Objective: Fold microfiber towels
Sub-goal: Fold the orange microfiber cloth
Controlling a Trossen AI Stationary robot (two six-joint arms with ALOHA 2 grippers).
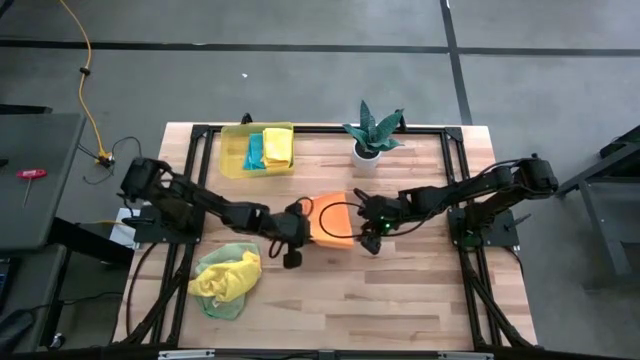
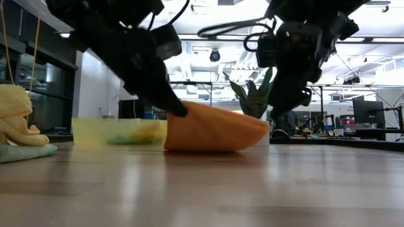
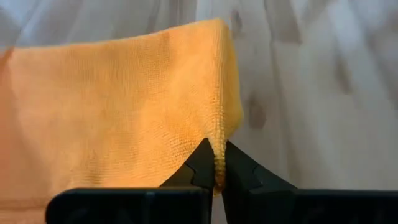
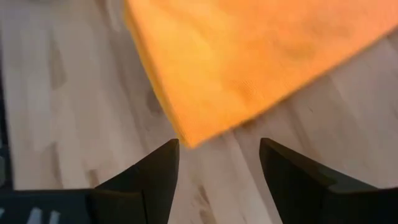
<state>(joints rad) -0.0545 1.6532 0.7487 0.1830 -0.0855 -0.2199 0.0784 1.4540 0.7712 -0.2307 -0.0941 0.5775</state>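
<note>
On the wooden tabletop, my two arms meet over the orange microfiber towel, which lies folded at the centre, just in front of the potted plant; a heap of yellow and light green towels waits near the left front corner; the translucent yellow bin at the back holds a teal and a yellow cloth. My left end effector is pressed together, pinching the towel's corner edge between its tips, the cloth rising from the wood there in the low view; my right end effector hangs about half open over the opposite corner, its fingers straddling the orange tip without touching it. I judge the step in hand to be the pick-up of one edge for another fold, half secured: one corner caught, the other not yet. The next move, as I read it, calls for the right fingers to drop around their corner and close; then both to lift evenly and carry that edge across.
</note>
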